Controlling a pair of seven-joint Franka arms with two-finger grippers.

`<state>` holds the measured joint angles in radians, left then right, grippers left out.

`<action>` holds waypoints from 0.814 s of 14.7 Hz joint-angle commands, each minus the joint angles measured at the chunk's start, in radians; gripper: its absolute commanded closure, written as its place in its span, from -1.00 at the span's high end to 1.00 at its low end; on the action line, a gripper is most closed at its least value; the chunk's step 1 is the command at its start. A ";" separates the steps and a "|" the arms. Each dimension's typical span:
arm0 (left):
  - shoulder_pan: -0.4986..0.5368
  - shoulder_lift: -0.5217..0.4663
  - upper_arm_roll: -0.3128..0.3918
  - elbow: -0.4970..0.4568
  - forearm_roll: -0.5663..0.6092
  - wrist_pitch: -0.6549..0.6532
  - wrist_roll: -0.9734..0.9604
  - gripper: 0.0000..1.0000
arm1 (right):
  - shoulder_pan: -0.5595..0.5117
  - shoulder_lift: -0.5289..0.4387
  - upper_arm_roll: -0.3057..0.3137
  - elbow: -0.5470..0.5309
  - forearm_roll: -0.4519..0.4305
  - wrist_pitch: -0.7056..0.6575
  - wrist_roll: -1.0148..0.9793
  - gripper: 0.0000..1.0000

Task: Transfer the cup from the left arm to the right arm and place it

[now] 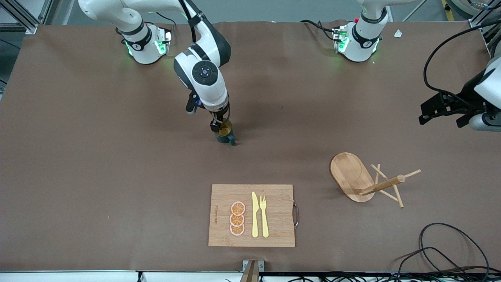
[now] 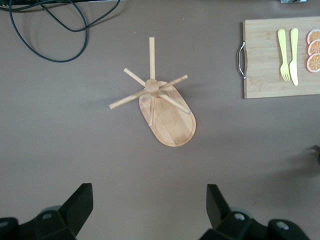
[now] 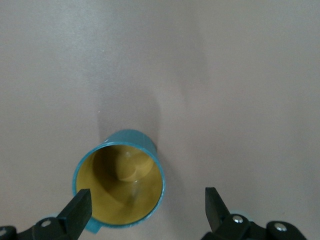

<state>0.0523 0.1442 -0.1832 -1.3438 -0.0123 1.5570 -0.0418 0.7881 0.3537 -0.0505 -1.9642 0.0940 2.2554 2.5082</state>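
Board (image 1: 274, 231): at the desk's front edge, mid-span — knife, fork, orange slices on it.
Rack (image 1: 352, 176): tipped over, toward the left arm's end.
Cup (image 1: 225, 135): upright, mid-desk.
Right gripper (image 1: 219, 126): over cup — spread wide, gripping nothing.
Left gripper (image 2: 150, 207): spread wide, waiting above rack.

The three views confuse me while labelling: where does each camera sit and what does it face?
Front view: high across the table, facing both arm bases; right gripper over the teal mug.
Left wrist view: looks down past open left gripper at the wooden peg rack.
Right wrist view: looks down past open fingers into the mug.
Shared: front and left wrist views show the bamboo cutting board.
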 commanded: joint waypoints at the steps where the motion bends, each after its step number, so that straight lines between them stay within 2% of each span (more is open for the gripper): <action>1: -0.015 -0.086 0.021 -0.090 -0.017 0.005 0.019 1.00 | 0.031 0.002 -0.009 -0.019 0.018 0.036 0.024 1.00; 5: -0.049 -0.146 0.051 -0.156 -0.028 0.015 0.014 1.00 | 0.046 0.031 -0.011 -0.024 0.021 0.067 0.023 1.00; 7: -0.103 -0.185 0.103 -0.204 -0.028 0.017 0.010 1.00 | 0.059 0.042 -0.011 -0.024 0.019 0.066 0.015 1.00; 9: -0.126 -0.209 0.119 -0.227 -0.026 0.018 0.017 1.00 | 0.059 0.051 -0.011 -0.025 0.019 0.066 0.014 0.97; 10: -0.152 -0.210 0.132 -0.229 -0.025 0.024 0.014 1.00 | 0.059 0.050 -0.011 -0.027 0.018 0.066 0.014 0.72; 11: -0.175 -0.212 0.160 -0.229 -0.023 0.025 0.010 1.00 | 0.059 0.050 -0.011 -0.025 0.018 0.067 0.000 0.23; 12: -0.180 -0.212 0.165 -0.229 -0.023 0.025 0.007 1.00 | 0.051 0.048 -0.011 -0.025 0.018 0.067 -0.014 -0.13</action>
<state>-0.0991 -0.0373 -0.0520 -1.5364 -0.0227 1.5607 -0.0412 0.8340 0.4124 -0.0508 -1.9747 0.1013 2.3072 2.5078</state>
